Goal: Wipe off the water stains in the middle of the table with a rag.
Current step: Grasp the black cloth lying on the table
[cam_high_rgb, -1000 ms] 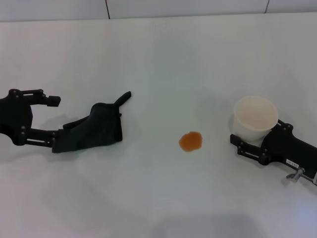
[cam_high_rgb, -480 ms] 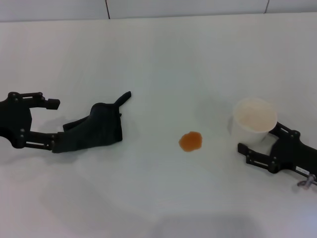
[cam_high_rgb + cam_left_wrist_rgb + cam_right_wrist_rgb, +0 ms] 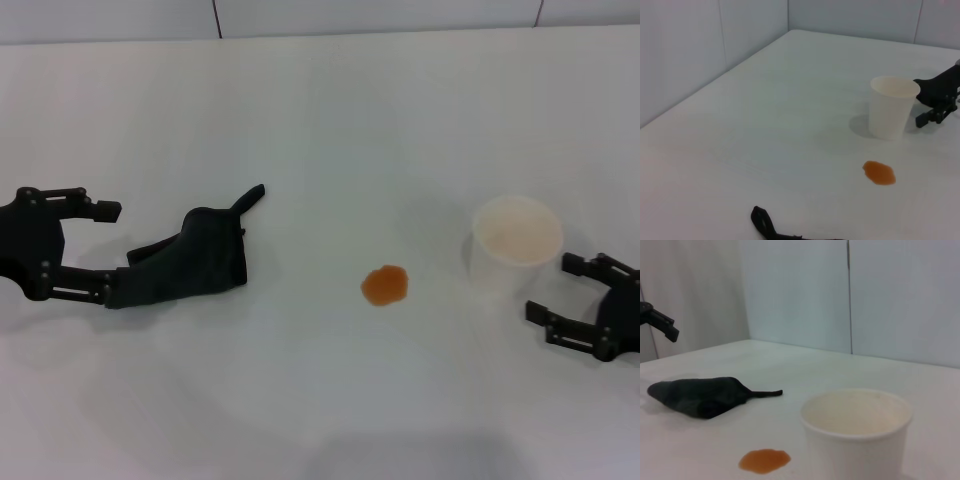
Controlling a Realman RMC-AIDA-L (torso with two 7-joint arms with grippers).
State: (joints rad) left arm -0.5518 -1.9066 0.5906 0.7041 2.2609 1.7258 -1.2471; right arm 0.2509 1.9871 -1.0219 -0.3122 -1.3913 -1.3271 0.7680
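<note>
The orange-brown water stain (image 3: 385, 285) lies on the white table (image 3: 330, 120) near its middle. The dark rag (image 3: 195, 260) lies left of it, with its thin tail pointing toward the back. My left gripper (image 3: 105, 250) is open at the rag's left end, and one finger (image 3: 85, 291) is in the air above the cloth. My right gripper (image 3: 556, 290) is open and empty, just right of the white cup (image 3: 515, 240). The left wrist view shows the stain (image 3: 879, 172), the rag's tail (image 3: 762, 222) and the right gripper (image 3: 940, 95). The right wrist view shows the rag (image 3: 700, 395) and the stain (image 3: 764, 460).
The translucent white cup stands upright to the right of the stain, also seen in the left wrist view (image 3: 892, 107) and close up in the right wrist view (image 3: 855, 435). A wall (image 3: 300, 15) runs along the table's far edge.
My right gripper has drawn back to the right, away from the cup, which stays standing. The left gripper, the rag and the stain have hardly moved.
</note>
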